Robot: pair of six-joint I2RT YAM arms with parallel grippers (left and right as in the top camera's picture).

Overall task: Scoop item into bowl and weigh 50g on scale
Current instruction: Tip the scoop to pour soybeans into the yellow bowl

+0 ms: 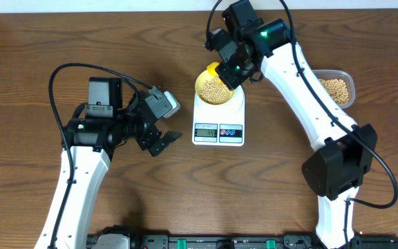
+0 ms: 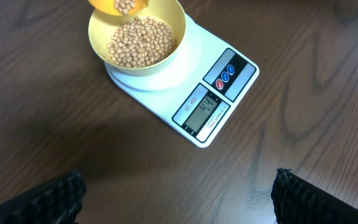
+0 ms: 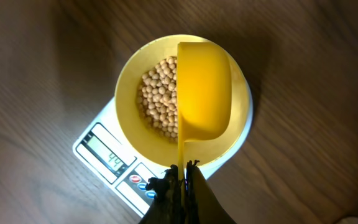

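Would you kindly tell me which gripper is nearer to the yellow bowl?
The right. The right gripper holds the scoop directly above the bowl; the left gripper hangs open left of the scale, well clear of the bowl.

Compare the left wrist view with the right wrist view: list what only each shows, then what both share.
Left wrist only: beans lying inside the scoop, and the left fingers spread wide. Right wrist only: the scoop's handle pinched in the shut right fingers, its back hiding part of the bowl. Both: the bowl of beans on the scale, display reading 44.
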